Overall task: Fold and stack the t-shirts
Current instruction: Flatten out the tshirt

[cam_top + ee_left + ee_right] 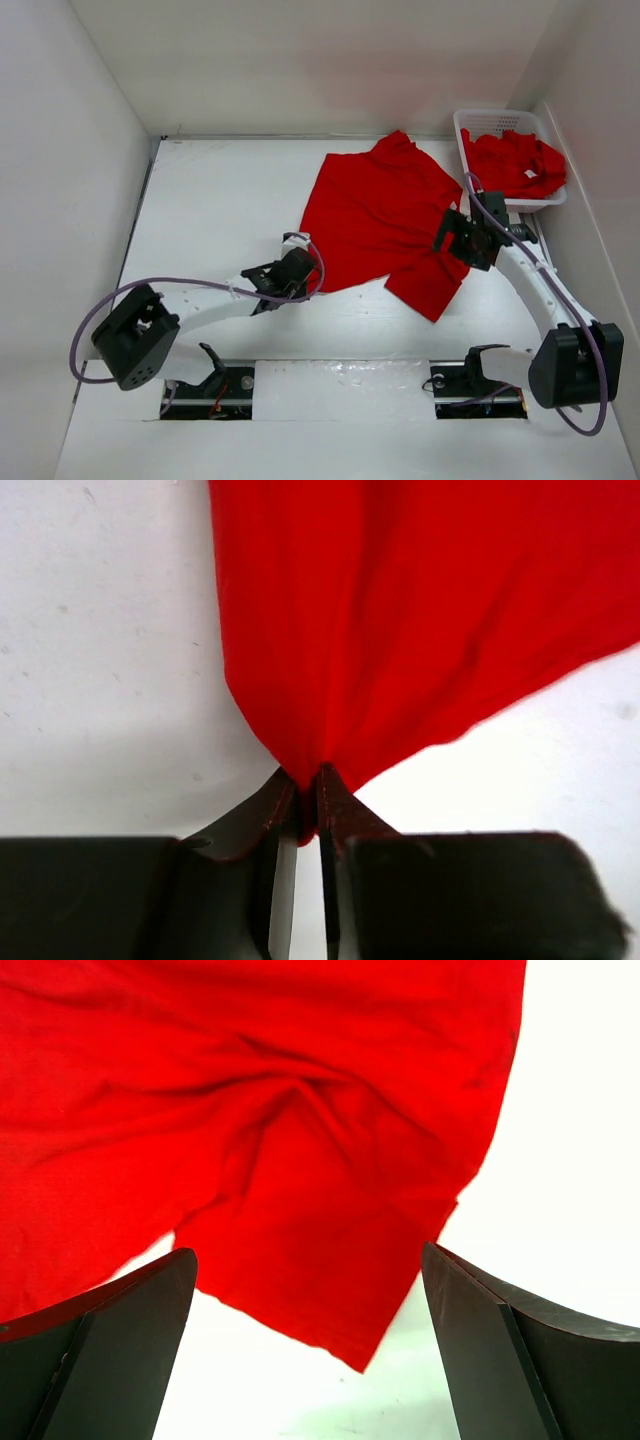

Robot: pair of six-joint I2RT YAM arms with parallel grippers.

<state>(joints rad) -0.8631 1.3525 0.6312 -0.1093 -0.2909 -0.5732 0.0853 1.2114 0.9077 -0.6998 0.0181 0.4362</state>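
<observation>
Now the left gripper (310, 785) is pinched tight on a corner of the spread t-shirt (375, 215), which lies on the table (220, 200) just beside the white basket (462, 128). The right gripper (308, 1252), fingers wide apart, hovers over the shirt's side nearer the basket.
</observation>
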